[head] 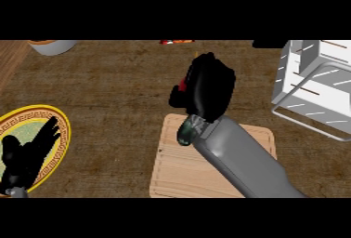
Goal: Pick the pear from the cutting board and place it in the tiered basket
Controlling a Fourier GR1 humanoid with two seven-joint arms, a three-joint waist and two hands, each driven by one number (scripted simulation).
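1. At the far left a round plate (31, 110) with a yellow patterned rim lies on the brown counter (109, 93). The left hand (24, 155) rests over it near the lower edge, fingers straight and spread, holding nothing.
2. At the top left corner stands a grey cup (51, 46), partly cut off by the edge and well apart from everything else.
3. At the top middle a small red thing (176, 42) pokes into view; I cannot tell what it is.
4. In the lower middle lies the pale wooden cutting board (182, 176). The grey forearm (240, 158) crosses it on a slant from the lower right and hides part of it. Something dark green shows at the board's far edge, by the wrist.
5. Just past the board's far edge, over the counter, is the right hand (209, 86), seen from the back. Its fingers are curled in and its thumb hangs at the left side, so it looks closed round something.
6. The pear (182, 85) is mostly hidden. A sliver of red shows at the hand's left edge, between thumb and fingers, but I take the dark green thing by the wrist for the fruit.
7. At the far right stands the white wire basket (312, 88), to the right of the closed hand with bare counter between them.
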